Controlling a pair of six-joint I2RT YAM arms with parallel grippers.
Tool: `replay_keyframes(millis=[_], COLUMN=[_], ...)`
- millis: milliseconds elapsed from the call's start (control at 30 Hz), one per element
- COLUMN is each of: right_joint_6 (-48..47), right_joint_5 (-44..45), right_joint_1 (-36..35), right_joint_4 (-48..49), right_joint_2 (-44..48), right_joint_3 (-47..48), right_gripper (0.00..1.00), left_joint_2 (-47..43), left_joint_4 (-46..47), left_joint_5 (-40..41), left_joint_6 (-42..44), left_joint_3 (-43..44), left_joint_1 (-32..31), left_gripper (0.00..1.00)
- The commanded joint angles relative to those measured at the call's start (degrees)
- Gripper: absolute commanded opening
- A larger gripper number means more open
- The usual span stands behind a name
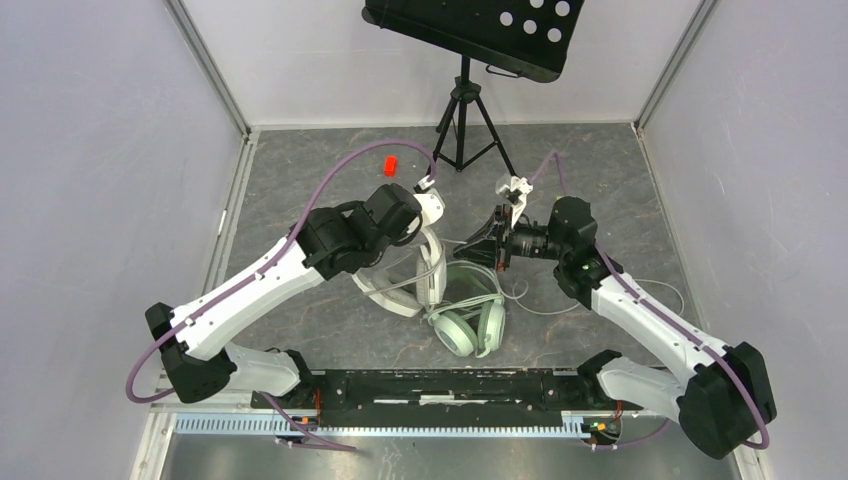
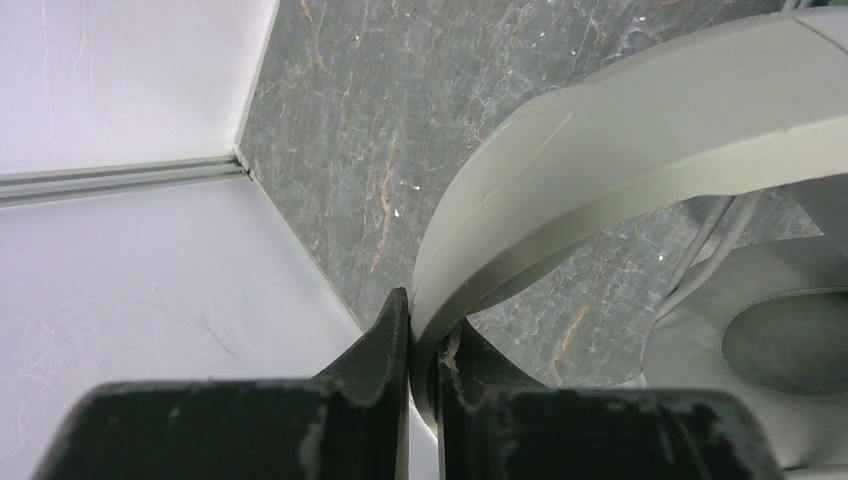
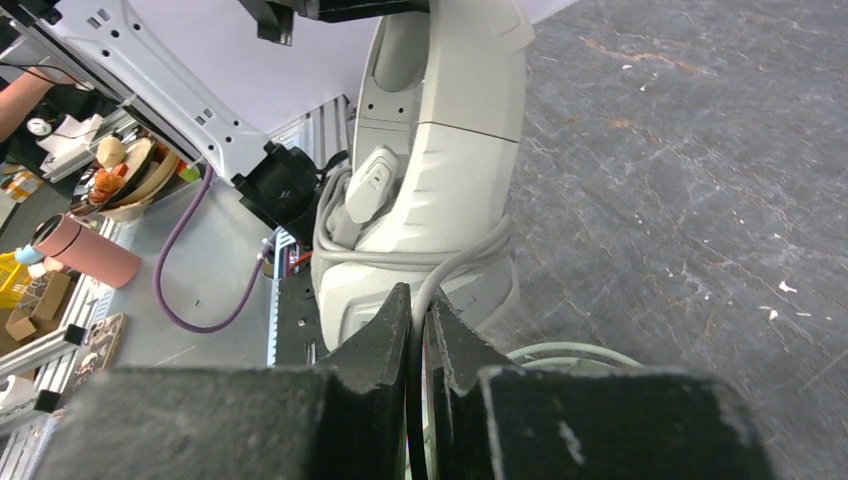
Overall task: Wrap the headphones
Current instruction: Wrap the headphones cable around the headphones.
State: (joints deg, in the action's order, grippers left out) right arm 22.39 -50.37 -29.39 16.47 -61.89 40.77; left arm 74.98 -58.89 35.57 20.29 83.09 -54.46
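Scene: top view of a dark stone-patterned table (image 1: 300,190) walled in white, with two robot arms reaching in from the bottom edge towards the centre of the frame.
White-grey headset (image 1: 430,275): centre of the top view, held between the two arm tips, its headband looping down and to the left.
Left gripper (image 2: 410,320): bottom centre of its wrist view, jaws pressed tight on the edge of the white-grey headset's broad headband (image 2: 620,130), which arcs away to the upper right of that frame.
Right gripper (image 3: 420,310): bottom centre of its wrist view, jaws almost together and pinching a thin pale cable (image 3: 455,265).
Cable: rises from the right gripper's jaws and lies in several turns around the white-grey headset's side piece (image 3: 440,150), which stands directly above the fingertips and fills the upper middle of that frame.
Mint-green headset (image 1: 462,325): lying flat on the table just below the white-grey headset and the two grippers in the top view, held by neither.
Loose cable: a pale loop trails on the table to the right of the mint-green headset.
Background: a tripod (image 1: 465,110) carrying a black tray at top centre, and a small red block (image 1: 391,165) just left of it.
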Motion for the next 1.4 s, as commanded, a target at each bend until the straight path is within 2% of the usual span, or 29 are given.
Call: replay_keyframes(millis=[0,133,667,1133,1367], right_joint_6=[6.61,9.28,8.49,8.11,4.58], right_joint_5=[-4.03,-4.49,2.03,7.61,10.97], right_joint_1=[0.34,0.30,-6.68,-11.21,-11.85], right_joint_4=[13.61,17.48,17.90,18.47,14.64], right_joint_2=[1.21,0.45,1.33,1.10,0.86], right_joint_3=[-2.51,-2.74,-2.60,-0.35,0.71], right_gripper=[0.13,0.13,0.19,0.18,0.19], left_joint_2=[-1.08,-0.21,1.24,-2.27,-4.90], left_joint_4=[-0.70,-0.78,-0.35,4.13,7.52], left_joint_5=[5.40,6.40,15.36,22.01,23.62], left_joint_6=[1.69,0.21,-14.41,-26.82,-32.54], left_joint_3=[1.58,2.59,9.97,10.28,9.94], left_joint_1=[0.54,0.49,0.58,0.59,0.58], left_gripper=[0.02,0.02,0.02,0.02,0.02])
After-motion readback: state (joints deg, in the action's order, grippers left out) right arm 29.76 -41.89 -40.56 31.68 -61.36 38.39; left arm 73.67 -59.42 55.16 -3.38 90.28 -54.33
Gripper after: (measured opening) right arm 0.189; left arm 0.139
